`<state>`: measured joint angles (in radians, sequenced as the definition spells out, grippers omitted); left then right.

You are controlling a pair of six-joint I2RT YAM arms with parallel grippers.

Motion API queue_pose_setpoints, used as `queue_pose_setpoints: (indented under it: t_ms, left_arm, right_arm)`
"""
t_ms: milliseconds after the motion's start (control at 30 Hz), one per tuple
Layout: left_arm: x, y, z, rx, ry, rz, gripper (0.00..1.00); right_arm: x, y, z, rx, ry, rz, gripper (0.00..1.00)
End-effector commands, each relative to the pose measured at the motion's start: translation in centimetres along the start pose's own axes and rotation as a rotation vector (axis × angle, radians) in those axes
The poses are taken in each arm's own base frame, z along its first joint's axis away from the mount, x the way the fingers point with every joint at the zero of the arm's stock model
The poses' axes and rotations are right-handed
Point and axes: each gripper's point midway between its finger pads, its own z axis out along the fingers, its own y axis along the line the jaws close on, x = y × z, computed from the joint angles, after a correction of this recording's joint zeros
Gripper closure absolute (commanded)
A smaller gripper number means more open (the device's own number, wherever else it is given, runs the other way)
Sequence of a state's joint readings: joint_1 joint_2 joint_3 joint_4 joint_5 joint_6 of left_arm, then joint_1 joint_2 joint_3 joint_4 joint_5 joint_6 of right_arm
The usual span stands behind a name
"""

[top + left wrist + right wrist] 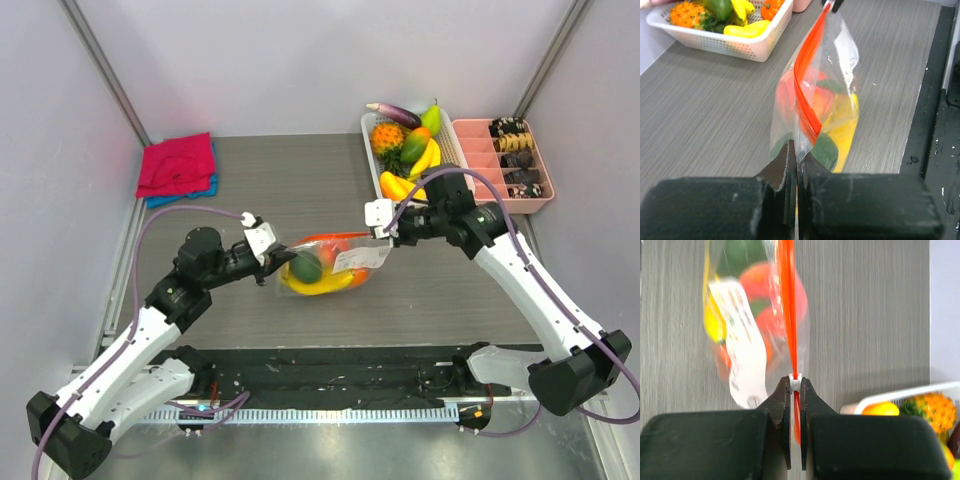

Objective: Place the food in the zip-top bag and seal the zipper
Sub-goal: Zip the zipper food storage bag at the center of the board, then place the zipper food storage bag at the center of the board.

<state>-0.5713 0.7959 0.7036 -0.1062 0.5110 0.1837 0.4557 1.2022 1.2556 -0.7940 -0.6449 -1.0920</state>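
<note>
Print on the white label (742,365) is too blurred to be read. The bag (330,262), filled with a banana (325,286) and a green fruit (306,268), is held mid-tabletop (300,180). Its zipper (807,75) is clamped at opposite ends by the left gripper (796,160) and right gripper (796,385).

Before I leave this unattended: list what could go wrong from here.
The orange-red zipper strip twists between the left gripper and right gripper, so its middle may not seal. Both pinch only the strip's ends; the loaded crinkly clear plastic bag might slip free.
</note>
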Motion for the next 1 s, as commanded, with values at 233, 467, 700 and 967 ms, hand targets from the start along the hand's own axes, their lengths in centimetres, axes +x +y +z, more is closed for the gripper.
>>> queue_pose_setpoints:
  t_ms: [233,467,700,967]
  left_arm:
    - [-1.2,2.4,-1.0,-0.056,-0.046,-0.022,1.0]
    - [-1.0,2.2,-0.6,-0.028,-0.038,-0.03,1.0]
    - [-2.1,0.8,-0.6,0.067,0.007,-0.12,0.39]
    - [-5.2,1.1,-0.3,0.079,0.063,-0.175,0.39]
  right_arm:
    - [6.1,-0.6,-5.5,0.04,0.228,-0.005,0.99]
    - [6.0,-0.7,-5.8,0.053,0.215,0.04,0.99]
    - [2.5,-2.7,-5.0,0.124,0.054,0.091,0.99]
    - [0.2,-3.7,-3.6,0.131,-0.049,0.129,0.99]
